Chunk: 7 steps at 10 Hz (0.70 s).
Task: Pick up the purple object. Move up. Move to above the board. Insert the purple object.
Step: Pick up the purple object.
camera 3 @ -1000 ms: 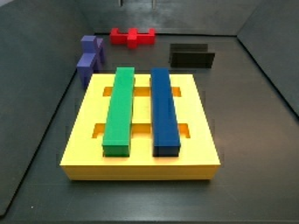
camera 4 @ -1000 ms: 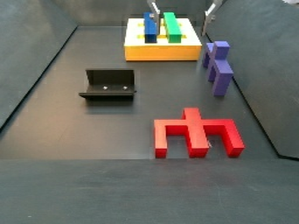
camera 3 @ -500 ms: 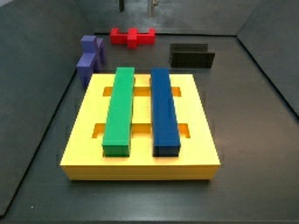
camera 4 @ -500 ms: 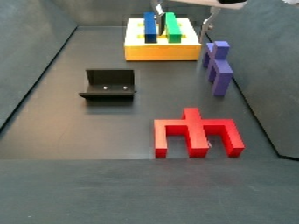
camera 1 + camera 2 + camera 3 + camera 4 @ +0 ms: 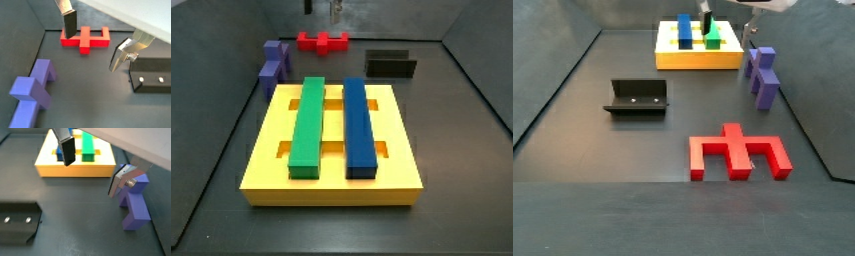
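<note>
Wrist view: nothing picked up yet, all four steps left to do

Gripper (image 5: pixel 95 42) up in the air, fingers (image 5: pixel 67 20) spread wide and empty; purple object (image 5: pixel 33 93) on the floor below and off to one side, just beside the board (image 5: pixel 70 168), untouched

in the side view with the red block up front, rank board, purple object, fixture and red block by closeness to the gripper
The gripper hangs open high over the middle.
1. Board, far end, and purple object, right wall: too close to call.
2. Fixture, left of middle.
3. Red block, front.
</note>
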### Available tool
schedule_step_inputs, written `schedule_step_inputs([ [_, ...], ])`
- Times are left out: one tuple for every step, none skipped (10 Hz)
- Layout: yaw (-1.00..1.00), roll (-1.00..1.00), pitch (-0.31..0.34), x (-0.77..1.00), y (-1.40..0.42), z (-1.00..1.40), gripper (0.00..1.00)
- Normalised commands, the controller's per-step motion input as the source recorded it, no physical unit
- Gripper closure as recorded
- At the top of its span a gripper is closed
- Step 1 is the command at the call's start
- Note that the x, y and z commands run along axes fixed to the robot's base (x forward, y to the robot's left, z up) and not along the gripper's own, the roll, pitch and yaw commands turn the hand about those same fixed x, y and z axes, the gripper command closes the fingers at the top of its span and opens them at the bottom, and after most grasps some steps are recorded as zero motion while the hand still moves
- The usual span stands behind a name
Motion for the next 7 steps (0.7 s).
schedule_step_inputs([
  [-0.77, 0.0, -0.029, -0.22, -0.15, 0.01, 0.0],
  [-0.77, 0.0, -0.033, -0.22, -0.15, 0.0, 0.0],
  [-0.73, 0.0, -0.056, -0.27, -0.18, 0.0, 0.0],
  [-0.76, -0.01, -0.056, -0.25, -0.15, 0.0, 0.0],
  [-0.73, -0.01, -0.056, -0.27, -0.17, 0.0, 0.0],
  [-0.74, 0.0, -0.05, -0.26, -0.17, 0.0, 0.0],
  [-0.76, 0.0, -0.043, -0.25, -0.15, 0.0, 0.0],
])
